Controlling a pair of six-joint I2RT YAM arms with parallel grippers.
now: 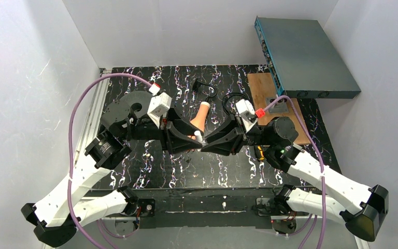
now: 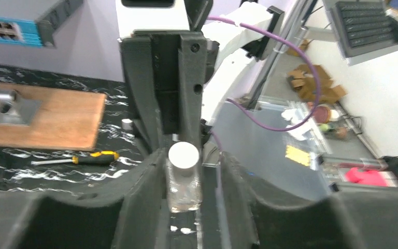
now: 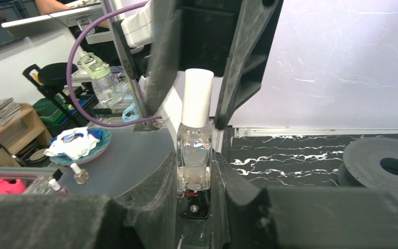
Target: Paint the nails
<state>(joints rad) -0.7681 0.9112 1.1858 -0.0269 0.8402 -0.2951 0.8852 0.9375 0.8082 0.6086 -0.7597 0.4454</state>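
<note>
Two end effectors meet at one nail-polish bottle (image 3: 194, 155). My right end effector (image 3: 195, 174) is clenched on its glass body, with the white cap (image 3: 197, 98) pointing at my left end effector (image 2: 193, 158), which straddles the cap with slack showing, released. The mannequin hand (image 1: 202, 118) lies on the surface (image 1: 150, 174) just beyond both, its long axis running away from me. Only the overhead view shows it, and its nails are indiscernible.
</note>
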